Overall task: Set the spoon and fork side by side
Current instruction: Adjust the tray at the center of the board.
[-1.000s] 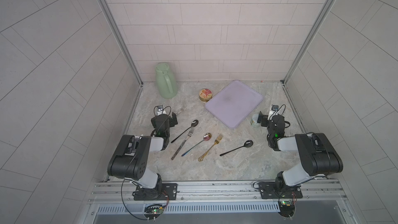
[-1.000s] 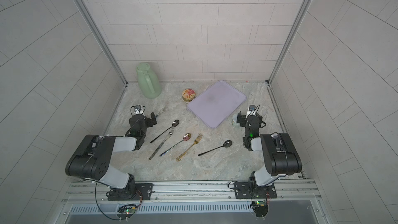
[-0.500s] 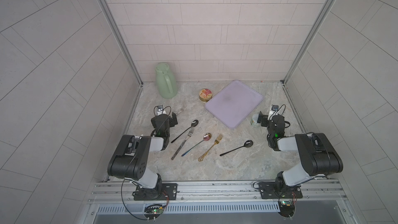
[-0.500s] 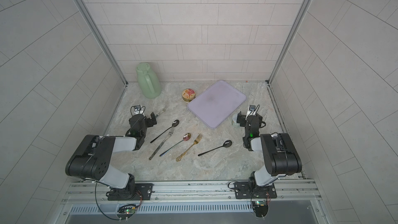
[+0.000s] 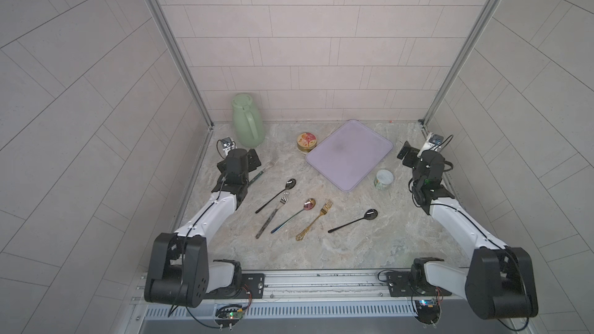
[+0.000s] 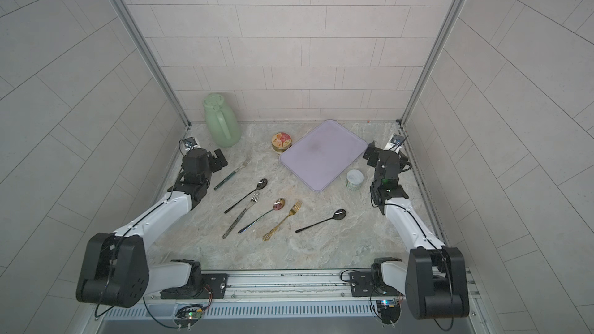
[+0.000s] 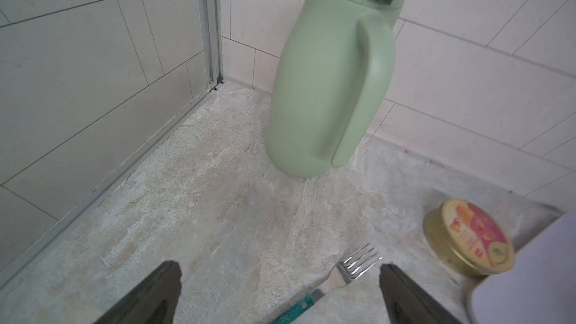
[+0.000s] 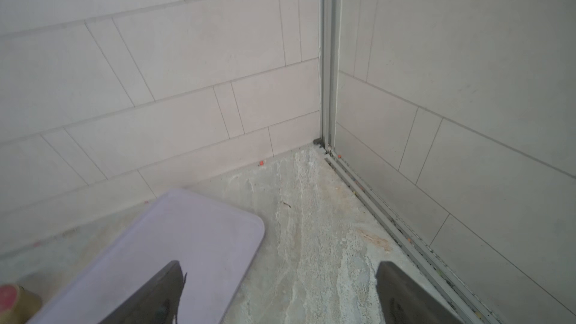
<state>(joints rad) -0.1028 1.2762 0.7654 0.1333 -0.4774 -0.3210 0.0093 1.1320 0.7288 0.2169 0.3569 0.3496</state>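
Both sets of jaws are wide open and empty. The left gripper [image 7: 277, 266] hangs by the green-handled fork [image 5: 262, 173]; the right gripper [image 8: 278, 263] sits by the purple tray [image 5: 350, 155]. The silver fork [image 5: 271, 216] and gold fork [image 5: 313, 221] each have a spoon beside them, so I think 1 pair is left. Next: drop down and pinch the thin handle. This fork lies flat, slanted, prongs toward the back wall. The lone black spoon [image 5: 350, 222] lies well apart, slanted alike.
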